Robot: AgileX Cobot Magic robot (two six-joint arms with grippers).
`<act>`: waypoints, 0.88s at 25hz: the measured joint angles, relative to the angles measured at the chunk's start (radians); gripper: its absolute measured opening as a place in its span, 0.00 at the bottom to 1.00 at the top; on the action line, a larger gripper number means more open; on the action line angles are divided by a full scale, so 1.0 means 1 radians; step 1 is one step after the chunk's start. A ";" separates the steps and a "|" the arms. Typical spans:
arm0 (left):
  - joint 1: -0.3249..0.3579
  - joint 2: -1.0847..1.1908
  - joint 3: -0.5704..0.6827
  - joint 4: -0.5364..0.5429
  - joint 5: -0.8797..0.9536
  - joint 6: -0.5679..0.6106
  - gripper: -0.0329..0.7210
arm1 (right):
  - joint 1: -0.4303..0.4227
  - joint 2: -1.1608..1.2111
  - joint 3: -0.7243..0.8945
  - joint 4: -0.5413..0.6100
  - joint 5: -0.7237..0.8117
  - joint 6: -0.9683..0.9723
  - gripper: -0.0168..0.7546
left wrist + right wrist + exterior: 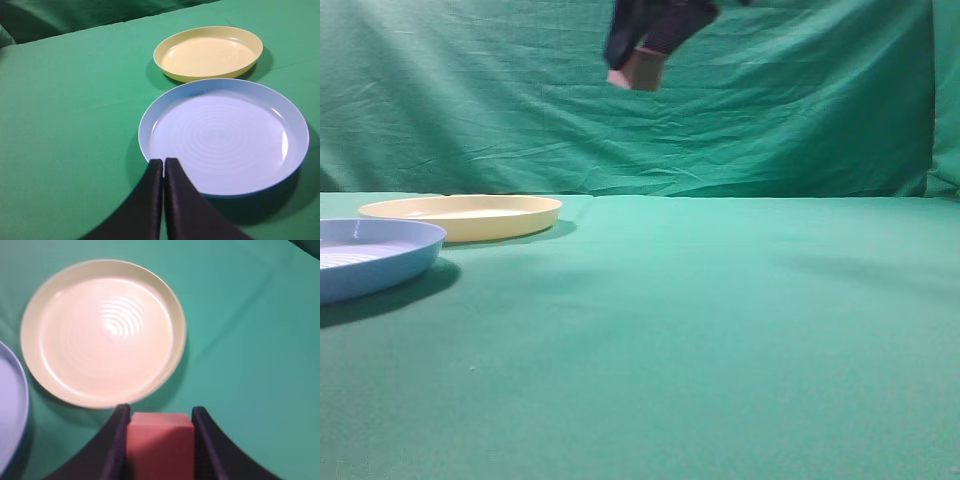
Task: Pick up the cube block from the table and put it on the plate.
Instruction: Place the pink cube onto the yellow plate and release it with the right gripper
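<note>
High above the table point(720, 330), the right gripper point(638, 68) is seen in the exterior view near the top edge, its dark body slanting down to the left against the green backdrop point(800, 110). Only the lower part of the arm is shown there. The cube block point(160, 445) is clamped between the two dark fingers point(116, 440) of this gripper, one finger pressed against each side face. In the right wrist view the block's top face is turned toward the camera, and its edges run square with the fingers; as a cube, no long axis can be made out. Just beyond the fingertips, and well below them, the plate point(45, 305) is seen lying flat on the cloth, slightly to the left of the held block. At the far left of that view a sliver of the blue plate point(10, 405) is caught.

The left gripper point(163, 162) is held low with its fingers pressed together and nothing between them. Its tips are pointed at the near rim of the blue plate, with the cream plate lying farther ahead and just beside the blue one.
</note>
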 joint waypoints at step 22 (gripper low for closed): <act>0.000 0.000 0.000 0.000 0.000 0.000 0.04 | 0.147 0.461 -0.522 -0.003 0.006 0.000 0.86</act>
